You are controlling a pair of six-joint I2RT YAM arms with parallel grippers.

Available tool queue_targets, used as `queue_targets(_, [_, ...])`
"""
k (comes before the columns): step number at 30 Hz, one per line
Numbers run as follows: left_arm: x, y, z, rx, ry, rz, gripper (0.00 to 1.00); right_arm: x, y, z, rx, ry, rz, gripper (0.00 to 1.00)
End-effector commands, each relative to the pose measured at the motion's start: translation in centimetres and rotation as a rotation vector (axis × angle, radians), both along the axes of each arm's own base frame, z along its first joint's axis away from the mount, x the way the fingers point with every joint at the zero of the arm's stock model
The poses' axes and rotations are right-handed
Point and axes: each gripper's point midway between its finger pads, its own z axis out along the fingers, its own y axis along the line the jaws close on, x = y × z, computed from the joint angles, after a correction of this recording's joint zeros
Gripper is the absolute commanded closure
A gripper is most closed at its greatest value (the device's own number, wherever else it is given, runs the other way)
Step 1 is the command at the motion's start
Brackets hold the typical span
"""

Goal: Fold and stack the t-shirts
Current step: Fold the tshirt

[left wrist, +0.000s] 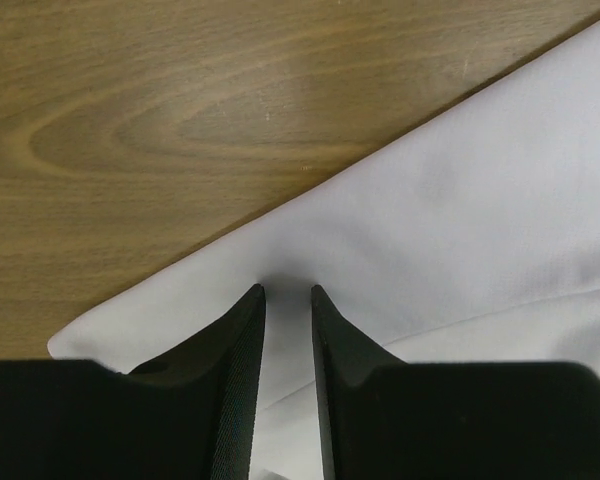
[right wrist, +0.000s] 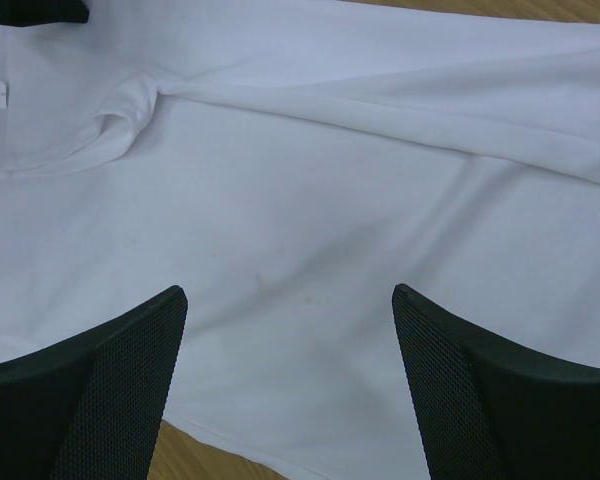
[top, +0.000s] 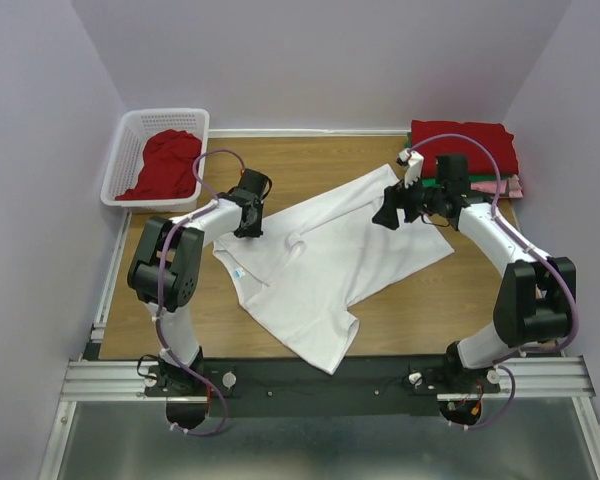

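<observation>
White lattice basket (top: 120, 165): one
Red t-shirt (top: 168, 165), heaped in that basket: one
White t-shirt (top: 330, 265), spread open: one
Folded t-shirts (top: 463, 145), stacked far right: three, red over green and pink
Robot arms (top: 180, 255): two

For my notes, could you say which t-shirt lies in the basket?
The crumpled red t-shirt at far left; the white t-shirt lies spread out, the others stacked.

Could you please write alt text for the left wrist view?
The left gripper pinches the white t-shirt near its edge, its two black fingers almost together. The wooden table fills the upper left beyond the cloth's diagonal edge.
</observation>
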Motion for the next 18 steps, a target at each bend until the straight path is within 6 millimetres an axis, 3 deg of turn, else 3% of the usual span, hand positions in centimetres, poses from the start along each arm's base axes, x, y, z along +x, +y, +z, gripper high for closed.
queue_targets(1, [-0.3,-0.3,-1.7,0.009,0.061,-0.023,0.68,-0.4,-0.3,0.7,0.030,-0.013,0.013,0.10])
queue_targets(4, [-0.1,0.3,-3.0,0.012,0.102,-0.018,0.69,-0.4,-0.6,1.0,0.041,-0.016,0.006,0.10])
queue_targets(11, [2.5,2.2,-4.2,0.005,0.153,0.014,0.70,-0.5,-1.0,1.6,0.056,-0.026,-0.002,0.10])
queue_targets(14, [4.8,2.2,-3.9,-0.018,0.143,0.012,0.70,-0.6,-1.0,1.7,0.062,-0.027,0.002,0.10])
queue_targets(17, [6.3,2.6,-5.2,-0.033,0.177,0.024,0.70,-0.6,-1.0,1.9,0.067,-0.030,0.005,0.10])
queue_targets(18, [7.6,2.5,-4.5,-0.039,0.152,0.026,0.70,-0.7,-0.9,1.8,0.067,-0.028,0.008,0.10])
